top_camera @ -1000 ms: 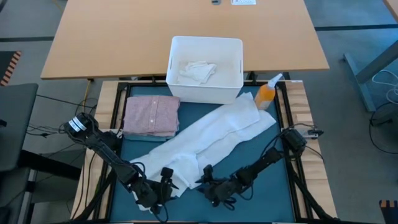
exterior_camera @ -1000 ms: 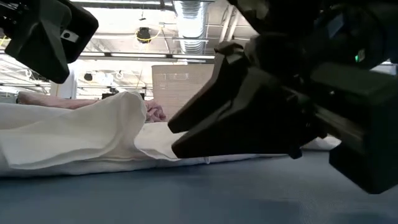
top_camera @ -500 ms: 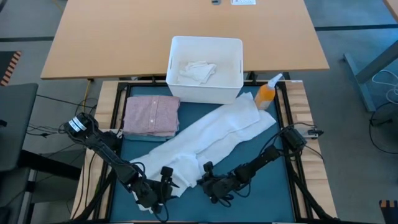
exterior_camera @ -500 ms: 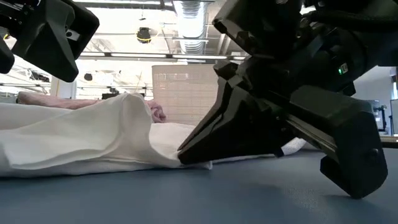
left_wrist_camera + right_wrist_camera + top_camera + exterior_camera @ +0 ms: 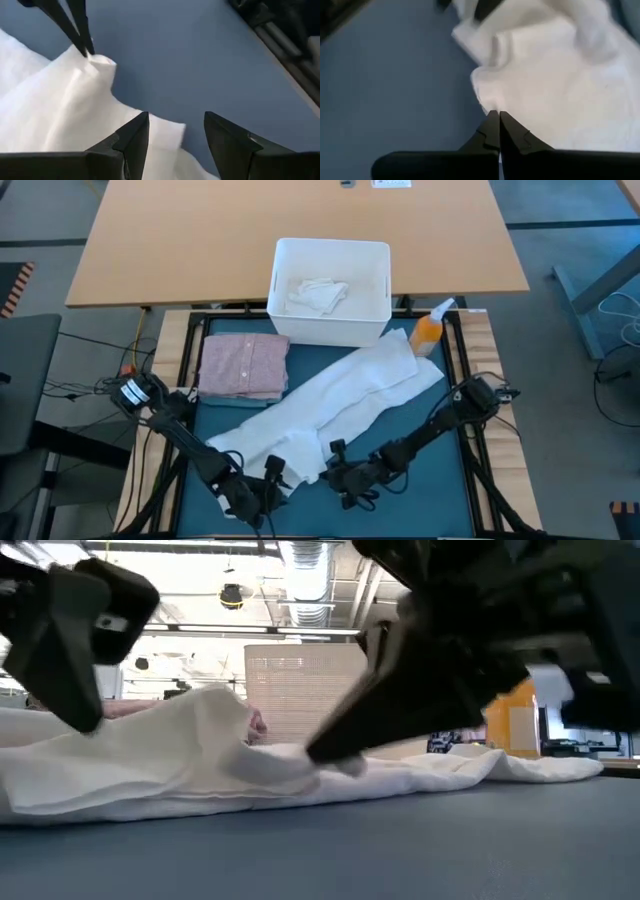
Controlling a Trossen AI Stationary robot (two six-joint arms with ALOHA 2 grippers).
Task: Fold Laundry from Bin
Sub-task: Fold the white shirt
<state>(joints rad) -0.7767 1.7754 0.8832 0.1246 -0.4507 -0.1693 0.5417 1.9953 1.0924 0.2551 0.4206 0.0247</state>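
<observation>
Overhead, bin [image 5: 279, 258] holding crumpled white cloth [image 5: 318, 292], right hand [image 5: 327, 473] pinching white towel [image 5: 345, 392], left hand [image 5: 270, 483] part open.

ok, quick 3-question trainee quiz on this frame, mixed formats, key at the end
1. True or false: the right gripper is shut on an edge of the long white cloth.
2. Multiple choice: what lies beside the bin on the mat? A) folded pink shirt B) blue jeans C) a book.
3. Fill in: the left gripper has its fingers ____ over the cloth's near end.

Key: 1 true. 2 A, the folded pink shirt. 3 open.
</observation>
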